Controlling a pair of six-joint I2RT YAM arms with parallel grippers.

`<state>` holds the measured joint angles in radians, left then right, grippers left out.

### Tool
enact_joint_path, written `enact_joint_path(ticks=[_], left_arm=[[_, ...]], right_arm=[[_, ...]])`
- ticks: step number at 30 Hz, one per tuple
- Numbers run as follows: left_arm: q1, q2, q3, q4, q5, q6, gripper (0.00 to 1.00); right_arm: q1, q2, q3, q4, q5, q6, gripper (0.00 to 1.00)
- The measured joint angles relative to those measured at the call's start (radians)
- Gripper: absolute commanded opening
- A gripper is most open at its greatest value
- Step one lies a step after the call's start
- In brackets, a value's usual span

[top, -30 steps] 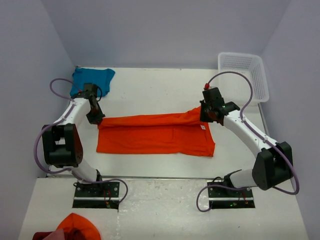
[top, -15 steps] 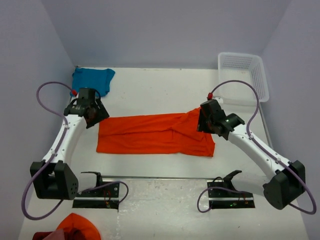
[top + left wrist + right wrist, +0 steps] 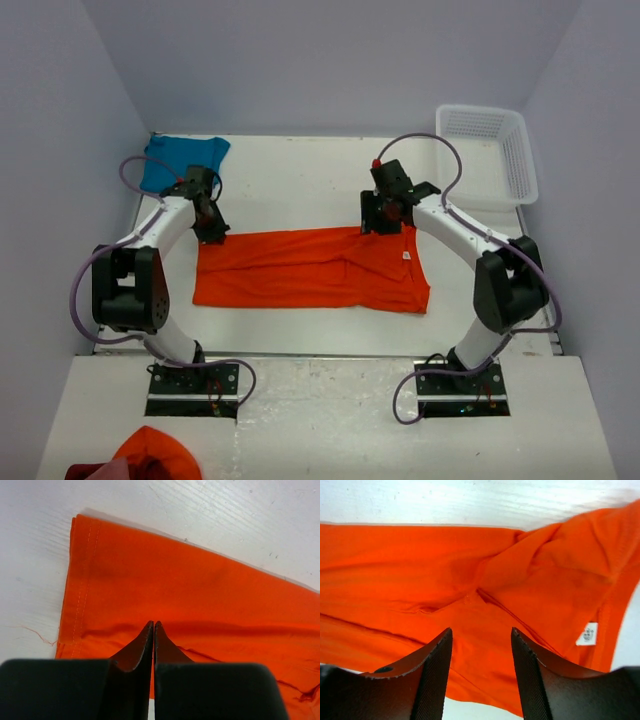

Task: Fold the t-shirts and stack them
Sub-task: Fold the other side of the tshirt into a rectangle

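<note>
The orange t-shirt (image 3: pixel 310 270) lies folded into a long flat band across the middle of the table, its white neck label (image 3: pixel 407 255) near the right end. My left gripper (image 3: pixel 212 228) is shut, hovering over the shirt's far left corner (image 3: pixel 125 580), with no cloth seen between its fingers. My right gripper (image 3: pixel 383 222) stands open over the shirt's far edge, above creased fabric (image 3: pixel 485 595) and left of the label (image 3: pixel 588 634). The teal-blue t-shirt (image 3: pixel 182 160) lies folded in the far left corner.
A white mesh basket (image 3: pixel 490 150) stands at the far right corner. An orange and red heap of cloth (image 3: pixel 150 452) lies off the table at the near left. The arm bases are bolted along the near edge.
My right gripper let go of the shirt's raised far right corner and moved left along the far edge; that corner now lies flat. My left gripper opened, then shut again near the far left corner.
</note>
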<state>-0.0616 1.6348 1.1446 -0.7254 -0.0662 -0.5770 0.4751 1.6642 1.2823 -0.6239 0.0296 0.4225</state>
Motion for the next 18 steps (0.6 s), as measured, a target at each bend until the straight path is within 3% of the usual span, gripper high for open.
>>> enact_joint_path(ticks=[9,18], left_arm=[[0.000,0.016,0.029,0.003,0.003,0.022,0.00],[0.000,0.029,0.030,0.007,0.010,0.025,0.00]], right_arm=[[-0.013,0.174,0.060,0.029,-0.131,-0.012,0.50],[-0.017,0.210,0.053,0.075,-0.154,-0.011,0.48]])
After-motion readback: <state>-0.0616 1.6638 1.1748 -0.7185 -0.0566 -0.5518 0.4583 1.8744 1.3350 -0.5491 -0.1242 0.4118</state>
